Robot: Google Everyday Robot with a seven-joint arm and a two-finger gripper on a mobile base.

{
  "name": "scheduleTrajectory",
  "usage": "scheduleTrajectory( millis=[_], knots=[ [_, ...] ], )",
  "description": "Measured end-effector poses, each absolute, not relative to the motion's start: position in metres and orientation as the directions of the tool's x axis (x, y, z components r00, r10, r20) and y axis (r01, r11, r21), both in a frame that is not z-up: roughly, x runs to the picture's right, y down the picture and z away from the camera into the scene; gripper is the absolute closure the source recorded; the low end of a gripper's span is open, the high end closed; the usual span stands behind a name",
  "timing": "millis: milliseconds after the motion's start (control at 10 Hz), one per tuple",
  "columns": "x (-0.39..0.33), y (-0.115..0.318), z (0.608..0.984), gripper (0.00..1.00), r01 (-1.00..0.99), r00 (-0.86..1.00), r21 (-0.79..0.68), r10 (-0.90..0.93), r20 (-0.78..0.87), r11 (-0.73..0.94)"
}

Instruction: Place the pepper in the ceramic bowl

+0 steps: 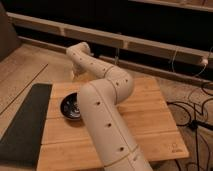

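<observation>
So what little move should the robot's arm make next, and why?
Probably ease the gripper toward the glossy black ceramic bowl. It hangs by the far edge of the pale wooden table, behind the bowl, not over it. The small orange-red pepper isn't visible, so that's a guess.

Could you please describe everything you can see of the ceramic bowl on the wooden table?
The ceramic bowl is round, shallow and glossy black, with pale streaks inside. It sits upright on the wooden table, near the edge beside a dark mat. The robot's arm crosses in front and hides one side. Nothing can be made out in the part that shows. The gripper hangs beyond it, by the table's far edge, apart from the bowl.
</observation>
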State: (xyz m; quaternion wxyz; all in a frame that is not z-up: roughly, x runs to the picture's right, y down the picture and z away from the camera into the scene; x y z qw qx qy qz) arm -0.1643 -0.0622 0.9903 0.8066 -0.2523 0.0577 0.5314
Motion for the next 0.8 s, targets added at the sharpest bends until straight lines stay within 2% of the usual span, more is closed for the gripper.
scheduleTrajectory(
  millis=[700,800],
  knots=[
    [-0.137,-0.005,1.005,0.35,-0.918,0.369,-0.327,0.788,-0.493,0.225],
    [-0.136,0.000,1.008,0.40,-0.918,0.373,-0.323,0.778,-0.506,0.230]
  ],
)
